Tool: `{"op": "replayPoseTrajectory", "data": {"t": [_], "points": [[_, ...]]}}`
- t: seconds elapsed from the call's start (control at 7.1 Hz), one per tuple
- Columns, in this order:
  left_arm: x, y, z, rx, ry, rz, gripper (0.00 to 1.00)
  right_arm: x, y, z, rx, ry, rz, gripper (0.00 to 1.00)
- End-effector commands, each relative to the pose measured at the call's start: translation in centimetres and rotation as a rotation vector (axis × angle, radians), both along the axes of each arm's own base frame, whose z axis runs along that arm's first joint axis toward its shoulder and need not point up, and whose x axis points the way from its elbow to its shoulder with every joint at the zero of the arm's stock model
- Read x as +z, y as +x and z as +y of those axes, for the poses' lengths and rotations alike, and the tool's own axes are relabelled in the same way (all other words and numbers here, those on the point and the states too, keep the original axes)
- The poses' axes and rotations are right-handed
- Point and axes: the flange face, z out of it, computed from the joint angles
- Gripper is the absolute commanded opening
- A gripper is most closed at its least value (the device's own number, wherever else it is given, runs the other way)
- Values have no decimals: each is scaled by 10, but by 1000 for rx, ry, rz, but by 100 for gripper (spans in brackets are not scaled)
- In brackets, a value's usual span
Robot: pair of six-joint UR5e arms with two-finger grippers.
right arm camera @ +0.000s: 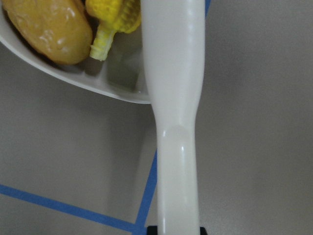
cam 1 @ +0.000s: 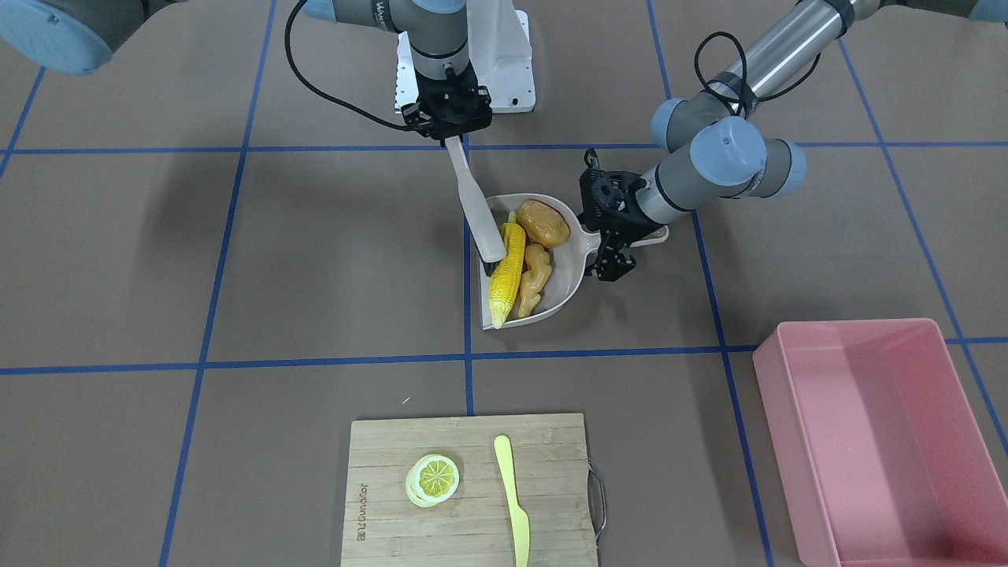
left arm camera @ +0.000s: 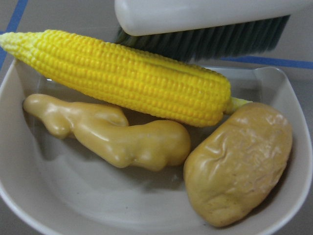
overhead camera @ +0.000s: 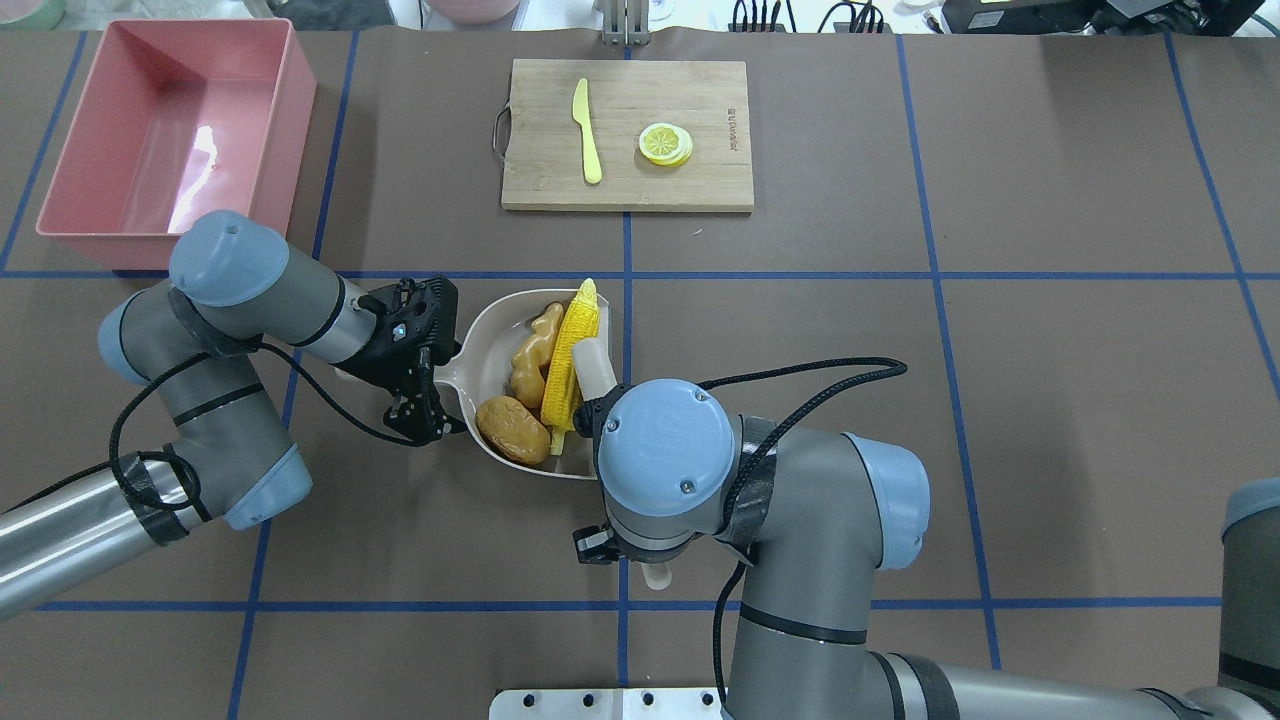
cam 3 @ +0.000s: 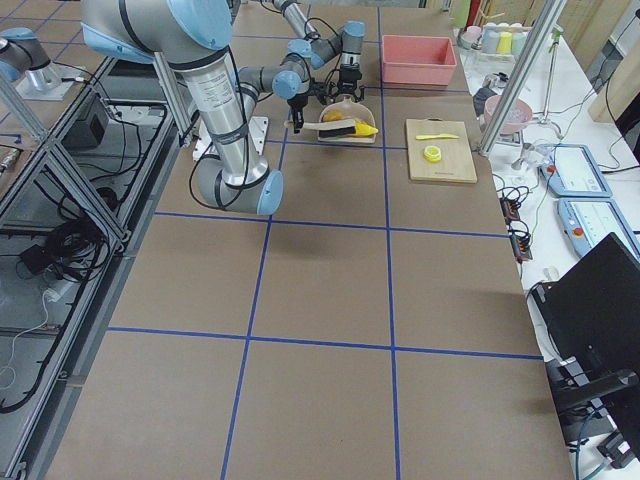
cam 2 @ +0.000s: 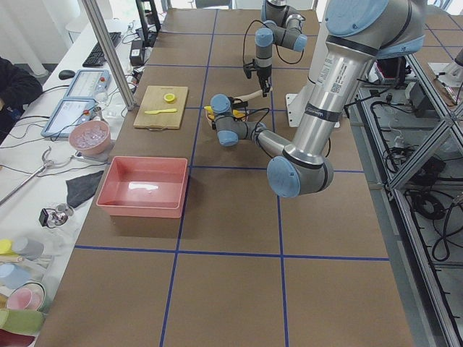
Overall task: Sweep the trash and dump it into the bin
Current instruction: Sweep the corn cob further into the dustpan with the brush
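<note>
My left gripper (overhead camera: pixel 425 368) is open at the handle of the beige dustpan (overhead camera: pixel 482 340), which lies near the middle of the brown table (cam 1: pixel 315 260). I cannot tell for sure if the pan rests fully on the surface.

All three pieces of trash are inside the pan. The corn cob (cam 1: pixel 506 272) lies along the open mouth, and its pointed tip reaches the rim. The ginger root (cam 1: pixel 534 279) lies against the corn, on the side toward the handle. The potato (cam 1: pixel 543 223) sits in the back corner, close to the stalk end of the corn and touching the ginger (the left wrist view shows this best).

My right gripper (cam 1: pixel 450 135) is clamped on the thin end of the white brush (cam 1: pixel 476 205). The brush slants down from there, and its dark bristles stand at the mouth of the pan, just behind the corn.

The pink bin (cam 1: pixel 882 441) stands on my left at the far side of the table, well apart from the dustpan.

In the middle of the far edge is a wooden cutting board (cam 1: pixel 551 472). On it a lemon slice (cam 1: pixel 432 479) and a yellow knife (cam 1: pixel 513 504) lie side by side, not touching.
</note>
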Motion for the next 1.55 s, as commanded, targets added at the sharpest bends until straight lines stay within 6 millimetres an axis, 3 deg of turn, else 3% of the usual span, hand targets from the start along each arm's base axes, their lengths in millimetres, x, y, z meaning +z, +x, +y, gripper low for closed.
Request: {"op": "replayPoseTrajectory", "data": {"t": [0.0, 0.28, 0.56, 1.13, 1.27, 1.41], "points": [[0, 0, 0, 0, 1, 0, 97, 0, 0, 5, -9, -5, -3, 0], [1, 0, 0, 0, 0, -1, 97, 0, 18, 1, -5, -20, 29, 0], [0, 0, 0, -1, 1, 0, 97, 21, 35, -8, -10, -35, 56, 0], [1, 0, 1, 0, 0, -2, 97, 20, 33, -11, -8, -27, 59, 0], [1, 0, 1, 0, -1, -2, 97, 27, 37, -20, -8, -19, 68, 0], [1, 0, 0, -1, 0, -2, 97, 36, 58, -46, 19, -21, 78, 0]]}}
